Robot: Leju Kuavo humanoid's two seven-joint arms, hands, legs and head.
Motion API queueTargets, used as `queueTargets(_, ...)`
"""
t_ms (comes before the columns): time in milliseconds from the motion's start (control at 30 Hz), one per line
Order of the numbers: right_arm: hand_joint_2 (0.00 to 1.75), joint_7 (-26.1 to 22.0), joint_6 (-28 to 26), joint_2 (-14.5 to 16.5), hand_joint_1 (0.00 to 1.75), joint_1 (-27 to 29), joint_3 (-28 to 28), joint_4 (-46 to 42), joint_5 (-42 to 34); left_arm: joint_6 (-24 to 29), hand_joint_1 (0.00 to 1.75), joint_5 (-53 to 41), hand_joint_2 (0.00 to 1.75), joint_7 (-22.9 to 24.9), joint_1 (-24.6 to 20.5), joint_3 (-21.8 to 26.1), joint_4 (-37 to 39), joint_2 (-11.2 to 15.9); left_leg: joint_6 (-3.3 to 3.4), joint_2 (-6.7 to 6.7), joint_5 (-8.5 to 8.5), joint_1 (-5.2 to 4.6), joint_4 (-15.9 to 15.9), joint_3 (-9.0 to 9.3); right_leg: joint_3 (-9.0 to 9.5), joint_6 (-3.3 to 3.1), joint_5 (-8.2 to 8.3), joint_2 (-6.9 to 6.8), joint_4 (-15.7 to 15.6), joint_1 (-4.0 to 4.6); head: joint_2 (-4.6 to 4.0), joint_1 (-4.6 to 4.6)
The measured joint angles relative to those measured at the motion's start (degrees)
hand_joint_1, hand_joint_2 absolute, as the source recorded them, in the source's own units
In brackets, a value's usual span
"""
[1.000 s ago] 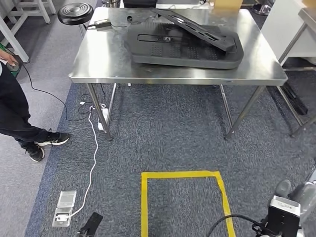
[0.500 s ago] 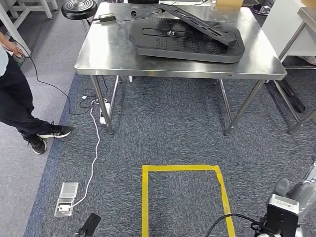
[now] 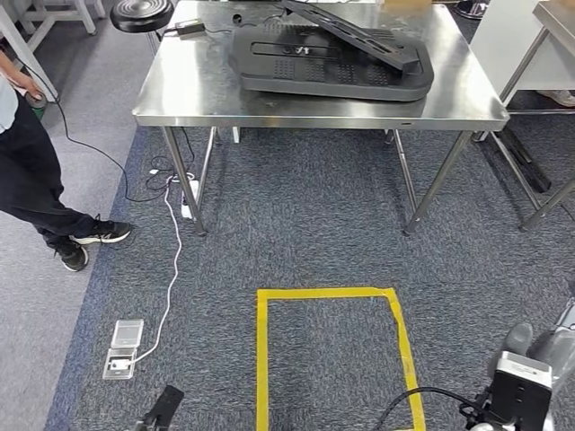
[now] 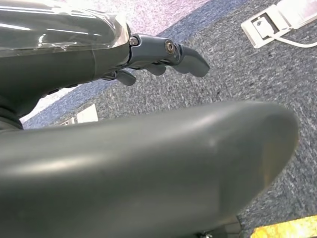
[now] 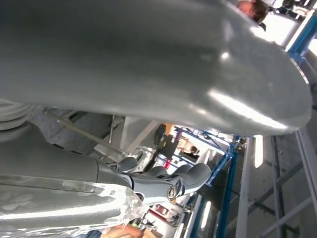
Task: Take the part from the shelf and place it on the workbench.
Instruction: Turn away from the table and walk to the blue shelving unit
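Black part (image 3: 330, 61) lies on steel bench (image 3: 190, 90); person (image 3: 34, 180) and white cable (image 3: 171, 269) beside it (floor tape (image 3: 325, 294) nearer). My left robot hand (image 4: 164, 54) and right robot hand (image 5: 164, 181) hang empty, fingers apart.

Large flat black plastic part (image 3: 325, 72) with rounded corners, lying on stainless-steel desk (image 3: 197, 90), around the middle of its width. Long black narrow panel (image 3: 352, 38) resting tilted across its top.

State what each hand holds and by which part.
Nothing, as far as shows. The left hand and the right hand have their fingers stretched out, with nothing between them.
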Motion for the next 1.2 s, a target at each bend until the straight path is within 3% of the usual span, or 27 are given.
queueTargets(100,0.00,0.0,0.2,0.0,0.00,0.0,0.1,0.1,-0.1,-0.1,0.00,-0.1,0.00,-0.3,0.0,0.0,0.0,0.0,-0.29,-0.15,-6.74,0.02,9.9,-3.45,-1.52,-0.89,1.01,-0.29,0.0,0.15,0.00,-0.10)
queueTargets(133,0.00,0.0,0.3,0.0,0.00,0.0,0.1,0.2,-0.2,-0.1,0.00,-0.1,0.00,-0.4,0.0,0.0,0.0,0.0,-0.35,-0.15,-7.91,0.02,13.0,-4.23,-1.95,-0.93,1.28,-0.32,0.1,0.25,0.00,-0.09)
queueTargets(167,0.00,0.0,0.3,0.0,0.00,0.0,0.1,0.2,-0.2,-0.1,0.00,-0.2,0.00,-0.4,0.1,0.0,0.0,0.0,-0.37,-0.16,-7.97,0.02,14.4,-4.23,-2.35,-0.92,1.50,-0.33,0.3,0.32,0.00,-0.09)
queueTargets(200,0.00,0.0,0.3,-0.1,0.00,0.0,0.1,0.3,-0.2,-0.1,0.00,-0.2,0.00,-0.4,0.1,0.1,0.0,0.0,-0.32,-0.16,-6.92,0.02,13.5,-3.14,-2.71,-0.88,1.65,-0.33,0.5,0.36,0.00,-0.09)
queueTargets(267,0.00,0.0,0.3,-0.1,0.00,0.0,0.1,0.3,-0.2,-0.1,0.00,-0.2,0.00,-0.4,0.0,0.1,0.0,0.0,-0.04,-0.17,-3.73,0.02,6.5,1.27,-3.35,-0.71,1.70,-0.30,1.2,0.38,0.00,-0.10)
queueTargets(333,0.00,0.0,0.3,-0.1,0.00,0.0,0.2,0.3,-0.2,-0.1,0.00,-0.2,0.00,-0.5,-0.1,0.1,0.0,0.0,0.29,-0.20,-2.19,-0.09,0.2,4.66,-4.08,-0.32,1.70,-0.28,2.0,0.55,0.00,-0.07)
queueTargets(433,0.00,0.0,0.3,-0.2,0.00,0.0,0.2,0.3,-0.2,-0.1,0.00,-0.2,0.00,-0.5,0.0,0.1,0.0,0.0,0.81,-0.23,-2.19,-0.12,-1.6,4.88,-4.99,0.65,2.07,-0.26,2.6,0.69,0.00,-0.05)
queueTargets(500,0.00,0.0,0.3,-0.3,0.00,0.0,0.2,0.3,-0.2,-0.1,0.00,-0.2,0.00,-0.5,0.0,0.1,0.0,0.0,1.58,-0.22,-1.81,0.13,-1.9,4.50,-5.80,1.35,0.89,-0.17,4.0,0.61,0.00,0.03)
queueTargets(533,0.00,0.0,0.4,-0.5,0.00,0.0,0.2,0.3,-0.3,-0.1,0.00,-0.2,0.00,-0.5,0.0,0.1,0.0,0.0,1.96,-0.19,-1.55,0.25,-2.0,4.33,-6.70,1.71,-0.67,-0.10,6.1,0.49,0.00,0.10)
queueTargets(600,0.00,0.0,0.8,-0.6,0.00,0.1,0.2,0.3,-0.6,-0.1,0.00,-0.1,0.00,-0.5,0.0,0.1,0.0,0.0,2.32,-0.13,-1.30,0.18,-2.0,4.00,-9.50,2.36,-4.63,-0.03,13.4,0.17,0.00,0.22)
queueTargets(667,0.00,0.0,1.2,-0.8,0.00,0.3,0.2,0.4,-0.9,-0.1,0.00,-0.1,0.00,-0.5,0.0,0.2,0.0,0.0,2.41,-0.01,-1.17,0.06,-1.9,3.85,-11.26,2.66,-6.23,-0.03,18.6,-0.02,0.00,0.21)
queueTargets(700,0.00,0.0,1.4,-0.9,0.00,0.3,0.3,0.4,-1.0,-0.1,0.00,-0.1,0.00,-0.5,0.0,0.2,0.0,0.0,2.42,0.08,-1.13,0.01,-1.9,3.86,-10.73,2.65,-5.40,-0.05,18.2,-0.06,0.00,0.22)
queueTargets(733,0.00,0.0,1.5,-0.9,0.00,0.3,0.3,0.4,-1.1,-0.1,0.00,-0.1,0.00,-0.5,0.0,0.2,0.0,0.0,2.42,0.19,-1.12,-0.04,-1.9,3.95,-9.17,2.50,-3.62,-0.15,15.5,-0.06,0.00,0.22)
queueTargets(800,0.00,0.0,1.8,-1.0,0.00,0.3,0.3,0.4,-1.3,-0.1,0.00,-0.1,0.00,-0.5,0.0,0.2,0.0,0.0,2.31,0.48,-1.11,-0.23,-1.9,4.07,-5.12,1.81,0.10,-1.23,7.4,0.26,0.00,0.22)
queueTargets(867,0.00,0.1,1.9,-1.0,0.00,0.2,0.3,0.4,-1.4,-0.2,0.00,-0.1,0.00,-0.5,0.0,0.2,0.0,-0.1,1.94,0.92,-1.00,-0.44,-1.8,3.82,-3.42,0.99,1.48,-2.12,3.0,0.74,0.00,0.19)
queueTargets(933,0.00,0.1,2.0,-1.0,0.00,0.2,0.4,0.4,-1.4,-0.2,0.00,-0.1,0.00,-0.5,0.0,0.2,0.0,-0.1,1.41,1.61,-0.84,-0.53,-1.8,3.49,-3.71,0.45,1.44,-1.64,2.4,0.89,0.00,0.16)
queueTargets(1000,0.00,0.1,2.1,-1.0,0.00,0.2,0.4,0.4,-1.4,-0.2,0.00,-0.1,0.00,-0.6,-0.1,0.2,0.0,-0.2,0.89,1.56,-1.85,-0.50,-1.0,3.06,-3.82,-0.14,1.75,-0.98,1.7,0.60,0.00,0.12)
queueTargets(1067,0.00,0.1,2.2,-1.0,0.00,0.2,0.4,0.4,-1.4,-0.2,0.00,-0.1,0.00,-0.6,-0.1,0.2,0.0,-0.2,0.54,0.64,-5.16,-0.38,3.8,1.16,-4.01,-0.72,2.17,-0.39,1.3,0.35,0.00,0.06)
queueTargets(1133,0.00,0.1,2.3,-1.0,0.00,0.3,0.4,0.5,-1.4,-0.2,0.00,0.0,0.00,-0.5,0.0,0.2,0.0,-0.2,0.33,0.14,-8.74,-0.32,11.3,-1.97,-4.45,-0.93,2.36,0.37,1.5,0.38,0.00,0.04)
queueTargets(1167,0.00,0.1,2.3,-1.0,0.00,0.3,0.4,0.6,-1.4,-0.2,0.00,0.0,0.00,-0.5,0.1,0.2,0.0,-0.2,0.25,0.07,-9.37,-0.30,13.8,-2.95,-4.65,-0.96,2.43,0.82,1.6,0.40,0.00,0.04)
queueTargets(1200,0.00,0.1,2.3,-1.0,0.00,0.4,0.4,0.6,-1.5,-0.2,0.00,0.0,0.00,-0.5,0.1,0.2,0.0,-0.2,0.20,0.02,-8.91,-0.25,14.2,-3.02,-4.81,-0.94,2.47,1.29,1.8,0.40,0.00,0.04)
